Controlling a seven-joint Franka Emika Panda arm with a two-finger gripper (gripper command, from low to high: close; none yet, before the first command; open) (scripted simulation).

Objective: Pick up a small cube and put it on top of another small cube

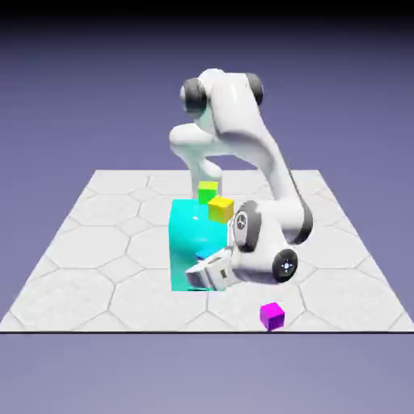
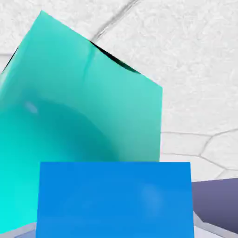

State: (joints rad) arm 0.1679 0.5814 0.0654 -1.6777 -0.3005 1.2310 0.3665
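backdrop (image 1: 65, 73): plain blue-violet | table (image 1: 97, 242): pale hexagon-tiled

Even, soft light throughout; the surface (image 1: 97, 242) is bright, with faint shadows. The backdrop darkens toward the top. The cyan block (image 2: 79, 125) carries a pale sheen. The exterior view is slightly soft.

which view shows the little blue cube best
The hand view: the small blue cube fills the bottom of the picture, large and sharp, before the big cyan block. In the exterior view the gripper hides nearly all of it.
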